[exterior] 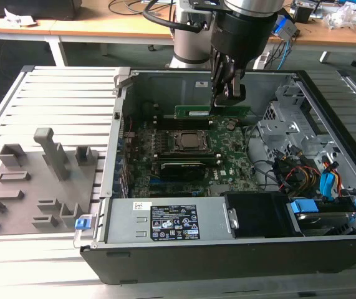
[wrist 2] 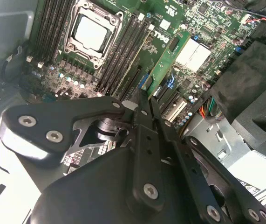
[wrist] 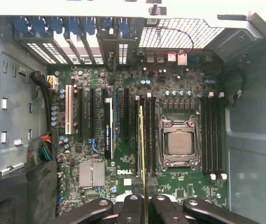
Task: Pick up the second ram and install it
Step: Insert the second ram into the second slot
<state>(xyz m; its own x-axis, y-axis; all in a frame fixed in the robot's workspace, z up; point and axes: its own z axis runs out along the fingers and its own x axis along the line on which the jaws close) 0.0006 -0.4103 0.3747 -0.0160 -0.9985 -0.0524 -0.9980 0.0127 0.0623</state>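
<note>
Above the motherboard (exterior: 227, 152) beside the CPU socket (wrist: 178, 142): hand (wrist 2: 144, 100) clamped on second ram (wrist 2: 163, 65) at one end, held edge-down. Light, stiff, likely fragile; grip edges only.

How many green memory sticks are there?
1. The green memory stick is in the gripper, standing on edge by the slots beside the CPU socket. Others may be hidden behind the arm.

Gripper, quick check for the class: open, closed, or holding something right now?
Gripper: closed on the second ram, holding the green stick on edge over the motherboard, beside the CPU socket.
</note>
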